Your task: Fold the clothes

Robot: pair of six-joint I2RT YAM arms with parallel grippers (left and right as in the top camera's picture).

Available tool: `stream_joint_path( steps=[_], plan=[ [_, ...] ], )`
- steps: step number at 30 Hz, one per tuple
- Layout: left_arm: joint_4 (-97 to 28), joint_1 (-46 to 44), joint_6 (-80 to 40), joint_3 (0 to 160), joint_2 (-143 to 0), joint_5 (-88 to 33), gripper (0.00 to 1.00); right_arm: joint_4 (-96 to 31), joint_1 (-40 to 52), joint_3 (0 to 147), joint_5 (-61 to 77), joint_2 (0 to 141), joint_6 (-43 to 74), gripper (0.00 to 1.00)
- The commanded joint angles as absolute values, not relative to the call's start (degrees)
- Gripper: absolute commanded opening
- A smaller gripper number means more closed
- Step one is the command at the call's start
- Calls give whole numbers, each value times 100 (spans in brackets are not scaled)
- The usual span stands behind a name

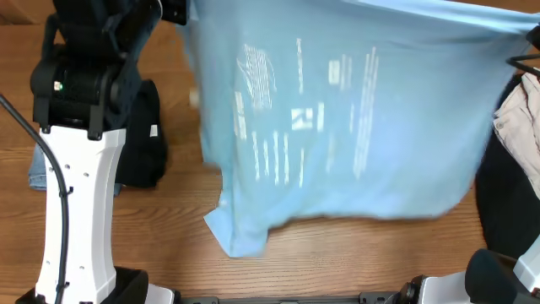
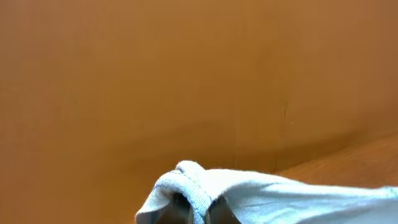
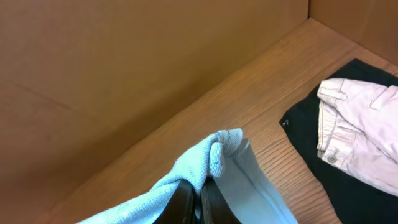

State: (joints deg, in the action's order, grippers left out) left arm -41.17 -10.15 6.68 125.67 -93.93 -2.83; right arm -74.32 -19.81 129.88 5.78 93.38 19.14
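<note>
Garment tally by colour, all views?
Light blue: 1, T-shirt
Black: 2, left garment and right garment
Pale pink: 1, trousers
Denim blue: 1, denim piece, mostly hidden by the left arm
Total: 5

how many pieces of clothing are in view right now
5: the light blue T-shirt held up mid-table, a black garment and a denim piece at left, pale trousers on a second black garment at right. The shirt may hide more.

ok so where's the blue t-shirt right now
Overhead, the T-shirt spreads across the middle, between a black garment on the left and pale trousers on the right.
</note>
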Motion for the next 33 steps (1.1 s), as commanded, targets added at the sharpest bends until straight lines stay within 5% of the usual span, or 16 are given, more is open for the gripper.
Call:
stream_joint_path(
  steps=[1, 16, 25, 33],
  plan=[
    [-4224, -989, 910, 13679, -9050, -226, 4, -7570, -2001, 13454, 523, 8875, 1772, 4],
    [-6582, -996, 1107, 14647, -8145, -1, 4, -8656, -2001, 13756, 307, 7494, 1756, 4],
    [-6654, -993, 1295, 14647, -7826, 622, 4, -8910, -2001, 13756, 220, 7266, 1754, 4],
    [-5861, -958, 1372, 14647, -8965, 805, 4, -8888, -2001, 13753, 207, 7905, 1756, 4]
  ],
)
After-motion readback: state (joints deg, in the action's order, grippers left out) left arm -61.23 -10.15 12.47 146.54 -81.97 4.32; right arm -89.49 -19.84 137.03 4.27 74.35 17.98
